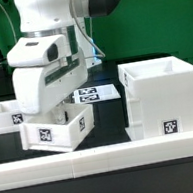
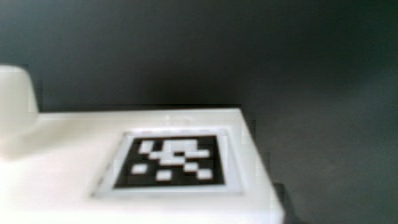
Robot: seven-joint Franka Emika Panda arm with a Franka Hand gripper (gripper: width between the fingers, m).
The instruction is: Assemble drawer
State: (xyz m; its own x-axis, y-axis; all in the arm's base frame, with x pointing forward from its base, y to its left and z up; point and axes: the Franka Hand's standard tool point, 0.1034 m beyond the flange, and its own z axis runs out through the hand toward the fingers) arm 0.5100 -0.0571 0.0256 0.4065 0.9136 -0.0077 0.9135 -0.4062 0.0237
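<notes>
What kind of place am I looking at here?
Probably a robotics lab bench, not a home. A white robot arm hangs over a black table, the white shell and nearer tray wear printed square tags, and a marker board lies flat on the table.

The shell (image 1: pixel 163 96) stands on the exterior view's right, just behind the border wall (image 1: pixel 105 160) that runs along the table's (image 1: pixel 109 123) front edge. On the exterior view's left, one tray (image 1: pixel 56 131) sits behind that same wall, and the arm (image 1: pixel 49 62) hangs directly above it. The second tray (image 1: pixel 4 115) lies further left and further back; whether the two touch cannot be told. The marker board (image 1: pixel 94 93) lies flat further back, between trays and shell. The wrist view shows a tag (image 2: pixel 173 160) on a flat face.
</notes>
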